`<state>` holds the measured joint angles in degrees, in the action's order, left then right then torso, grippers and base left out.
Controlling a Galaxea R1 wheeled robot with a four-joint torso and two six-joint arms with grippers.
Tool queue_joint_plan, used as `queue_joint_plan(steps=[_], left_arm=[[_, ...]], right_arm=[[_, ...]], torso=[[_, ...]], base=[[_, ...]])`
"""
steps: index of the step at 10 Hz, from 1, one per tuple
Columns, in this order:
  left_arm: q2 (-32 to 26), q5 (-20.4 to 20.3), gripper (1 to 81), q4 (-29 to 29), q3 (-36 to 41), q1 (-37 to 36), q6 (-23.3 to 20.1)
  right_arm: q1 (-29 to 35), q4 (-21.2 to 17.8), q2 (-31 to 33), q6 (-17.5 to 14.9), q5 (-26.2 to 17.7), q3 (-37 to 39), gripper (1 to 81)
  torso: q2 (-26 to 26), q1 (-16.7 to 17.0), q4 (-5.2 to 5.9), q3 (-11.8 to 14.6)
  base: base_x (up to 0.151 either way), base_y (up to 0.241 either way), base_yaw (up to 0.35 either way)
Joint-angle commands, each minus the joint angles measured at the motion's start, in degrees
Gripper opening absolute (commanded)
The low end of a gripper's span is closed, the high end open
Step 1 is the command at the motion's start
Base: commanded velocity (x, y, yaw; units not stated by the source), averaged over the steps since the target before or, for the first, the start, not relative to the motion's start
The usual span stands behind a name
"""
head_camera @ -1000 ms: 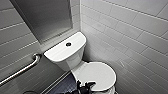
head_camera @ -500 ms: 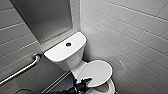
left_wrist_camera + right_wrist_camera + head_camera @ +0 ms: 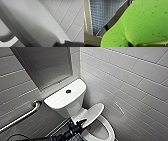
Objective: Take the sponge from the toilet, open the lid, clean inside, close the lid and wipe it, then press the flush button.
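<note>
1. toilet. in the head view we locate the white toilet (image 3: 75,107) at the centre of the frame, in a corner of grey tiled walls (image 3: 130,84). the flat cistern top (image 3: 57,99) carries the round dark flush button (image 3: 68,91) near its middle. the bowl (image 3: 110,130) sits at the lower right of centre, with its inside exposed.

2. lid. the lid (image 3: 93,112) is tilted and partly raised off the bowl, with its hinge end toward the cistern. in the left wrist view we see it as a broad white surface close to the camera, with wall tiles behind it.

3. left gripper. the dark left gripper (image 3: 80,122) comes in from the lower left of the head view and meets the lower-left edge of the lid. we cannot tell whether it is clamped on that edge or only pressed against it.

4. right gripper. in the right wrist view the right gripper (image 3: 133,44) grasps the sponge (image 3: 142,23). the sponge is bright green with darker specks and lies close against the camera. behind it we see a floor of small blue-grey mosaic tiles (image 3: 102,12).

5. surroundings. a metal grab bar (image 3: 21,118) runs along the wall at the lower left of the head view. a plain grey panel (image 3: 47,64) occupies the upper left, above the cistern.
</note>
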<state>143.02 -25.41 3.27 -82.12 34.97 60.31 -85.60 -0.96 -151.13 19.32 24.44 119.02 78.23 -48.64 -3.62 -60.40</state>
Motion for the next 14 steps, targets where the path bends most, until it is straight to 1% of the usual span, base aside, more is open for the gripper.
queue_joint_plan(steps=[1, 2, 3, 5, 6, 8, 9, 12, 13, 14], left_arm=[[-7.22, -3.25, 81.1, 0.69, 2.13, -6.45, 0.07], [-8.80, -4.21, 81.1, 1.48, 1.96, -6.45, 0.25], [-9.59, -4.30, 81.1, 2.36, 2.13, -6.19, 0.78], [-10.29, -5.09, 81.1, 6.58, 1.87, -5.40, 0.78], [-10.47, -6.23, 81.1, 7.97, 1.61, -5.22, 0.78], [-11.43, -7.10, 81.1, 10.18, 0.91, -4.87, 0.78], [-11.96, -9.56, 81.1, 10.79, 0.47, -4.26, 0.78], [-13.37, -11.24, 81.1, 11.23, -0.06, -2.94, 0.69], [-14.69, -11.07, 81.1, 10.62, 0.11, -2.68, 0.69], [-16.26, -10.03, 81.1, 7.76, 0.46, -1.71, 0.34]], right_arm=[[-1.29, 0.44, 1.33, 0.10, -3.44, -1.25, 1.0], [-1.29, 0.35, 1.33, 0.10, -3.35, -1.17, 1.0], [-1.29, 0.35, 1.33, 0.10, -3.35, -1.25, 1.0], [-1.46, 0.35, 1.33, 0.10, -3.35, -1.17, 1.0], [-1.64, 0.35, 1.33, 0.10, -3.35, -0.99, 1.0], [-1.73, 0.26, 1.33, 0.10, -3.35, -1.16, 1.0], [-1.81, 0.34, 1.33, 0.10, -3.35, -1.17, 1.0], [-1.81, 0.35, 1.06, 0.10, -3.35, -1.25, 1.0], [-1.99, 0.35, 1.06, 0.10, -3.35, -0.99, 1.0], [-1.99, 0.35, 1.33, 0.10, -3.35, -0.99, 1.0]], torso=[[0.00, 0.00, 0.00, 0.00], [-0.02, 0.00, 0.00, 0.00], [0.00, 0.00, 0.00, 0.00], [0.00, 0.00, 0.00, 0.00], [0.00, 0.00, 0.00, 0.00], [-0.02, 0.00, 0.00, 0.00], [0.00, 0.00, 0.00, 0.00], [-0.02, 0.00, 0.00, 0.00], [0.00, 0.00, 0.00, 0.00], [0.00, 0.00, 0.00, 0.00]], base=[[0.000, 0.000, 0.000], [0.000, 0.000, 0.000], [0.000, 0.000, 0.000], [0.000, 0.000, 0.000], [0.000, 0.000, 0.000], [0.000, 0.000, 0.000], [0.000, 0.000, 0.000], [0.000, 0.000, 0.000], [0.000, 0.000, 0.000], [0.000, 0.000, 0.000]])
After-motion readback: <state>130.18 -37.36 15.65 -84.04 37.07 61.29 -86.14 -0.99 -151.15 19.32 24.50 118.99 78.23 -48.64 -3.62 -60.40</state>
